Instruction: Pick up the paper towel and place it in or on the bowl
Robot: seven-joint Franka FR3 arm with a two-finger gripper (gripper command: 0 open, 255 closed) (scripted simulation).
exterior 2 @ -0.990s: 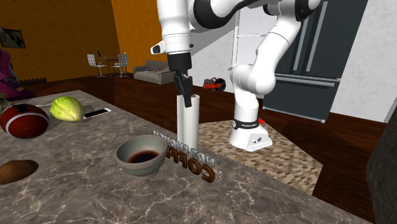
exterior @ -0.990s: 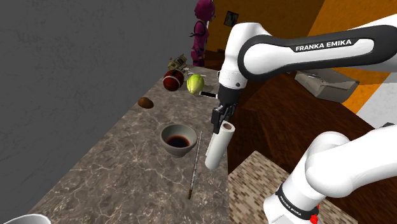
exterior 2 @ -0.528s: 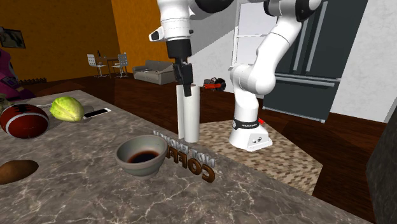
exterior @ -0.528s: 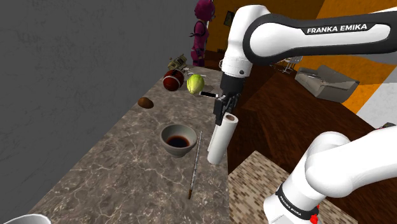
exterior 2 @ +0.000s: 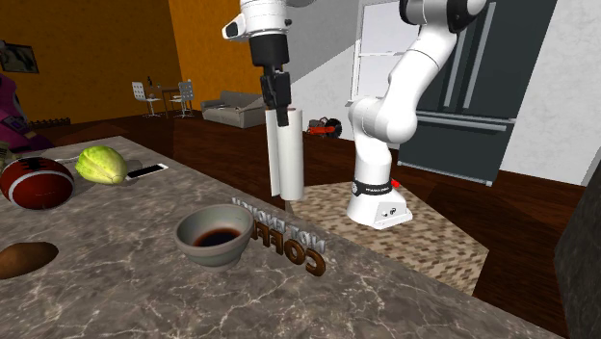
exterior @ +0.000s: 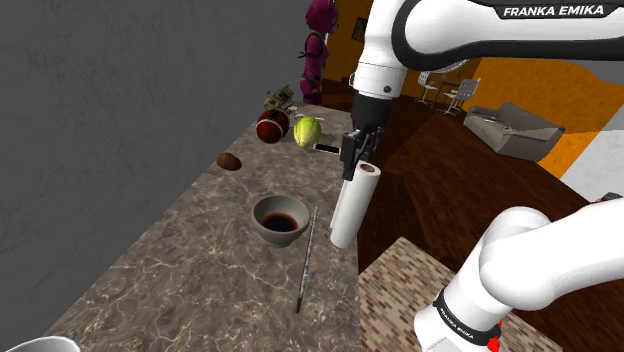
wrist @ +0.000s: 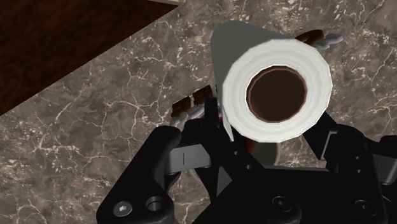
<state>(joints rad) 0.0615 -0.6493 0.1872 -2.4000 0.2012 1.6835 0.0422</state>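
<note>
A white paper towel roll [exterior: 354, 206] hangs nearly upright, its lower end off the marble counter [exterior: 215, 270] near the counter's edge. My black gripper [exterior: 351, 163] is shut on the roll's top rim. In the second exterior view the gripper [exterior 2: 279, 104] holds the roll [exterior 2: 287, 159] above and behind the grey bowl [exterior 2: 214, 235]. That bowl [exterior: 280, 219], with a dark inside, stands on the counter to the shoulder view's left of the roll. The wrist view looks down the roll's brown core [wrist: 277, 90], with the marble below.
A flat "COFFEE" sign [exterior 2: 289, 242] stands between bowl and roll, seen as a thin strip [exterior: 306, 262]. Farther back lie a football [exterior: 272, 125], a green lettuce [exterior: 308, 131], a phone [exterior: 327, 149] and a brown lump [exterior: 229, 161]. A pink figure [exterior: 318, 50] stands at the far end.
The gripper has risen with the paper towel roll, lifting it off the counter. The bowl and the other things have not moved.
</note>
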